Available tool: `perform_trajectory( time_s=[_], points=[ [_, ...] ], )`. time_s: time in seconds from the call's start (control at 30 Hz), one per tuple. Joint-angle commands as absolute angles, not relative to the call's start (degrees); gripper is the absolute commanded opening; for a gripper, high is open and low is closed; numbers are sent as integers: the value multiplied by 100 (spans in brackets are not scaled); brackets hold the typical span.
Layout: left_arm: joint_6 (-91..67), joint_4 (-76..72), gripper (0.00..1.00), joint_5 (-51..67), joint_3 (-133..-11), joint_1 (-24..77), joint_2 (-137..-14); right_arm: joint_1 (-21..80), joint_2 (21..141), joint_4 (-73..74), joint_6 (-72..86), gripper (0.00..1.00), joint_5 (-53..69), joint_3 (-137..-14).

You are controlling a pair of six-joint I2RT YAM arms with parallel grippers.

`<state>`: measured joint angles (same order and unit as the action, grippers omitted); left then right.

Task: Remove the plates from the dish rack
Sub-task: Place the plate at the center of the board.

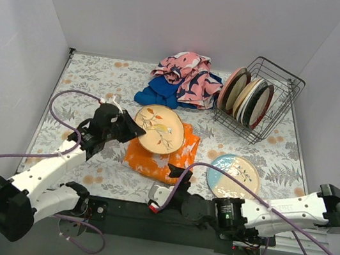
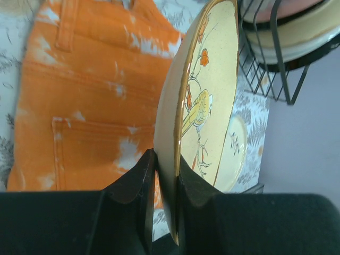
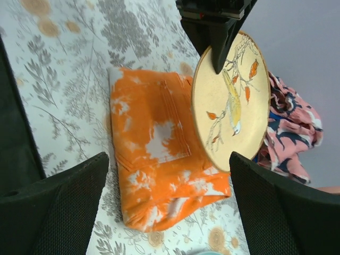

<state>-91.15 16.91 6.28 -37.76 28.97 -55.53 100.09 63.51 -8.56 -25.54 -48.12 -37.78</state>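
My left gripper [image 1: 132,128] [image 2: 166,159] is shut on the rim of a tan plate [image 1: 160,129] [image 2: 207,106] painted with a bird on a branch. It holds the plate tilted above the orange cloth [image 1: 152,160]. My right gripper [image 1: 175,177] [image 3: 167,159] stands wide open and empty, high over the near edge of that cloth, with the tan plate [image 3: 231,101] ahead of it. A blue-cream plate [image 1: 233,175] lies flat on the table to the right. The dish rack [image 1: 292,79] at the back right holds several plates [image 1: 246,95] on edge.
A heap of pink and blue cloths [image 1: 184,78] lies at the back centre, left of the rack. The orange cloth [image 3: 154,154] is folded on the leaf-print table cover [image 1: 86,82]. White walls close in the table on three sides.
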Motion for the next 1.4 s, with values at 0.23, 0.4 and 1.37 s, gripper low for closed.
perform_trajectory(
  time_s=[0.23, 0.4, 1.37],
  points=[
    [-9396, -710, 0, 1881, -4545, 467, -6266, 8564, 5160, -2531, -924, 98, -4149, -2655],
    [-9711, -1492, 0, 2353, -4693, -771, -7021, 7972, 5054, -2698, -492, 97, -4358, -2321],
    [-10213, -3040, 0, 3506, -7778, -1916, -12409, 7893, 5142, -3164, -211, 97, -4377, -2057]
  ],
)
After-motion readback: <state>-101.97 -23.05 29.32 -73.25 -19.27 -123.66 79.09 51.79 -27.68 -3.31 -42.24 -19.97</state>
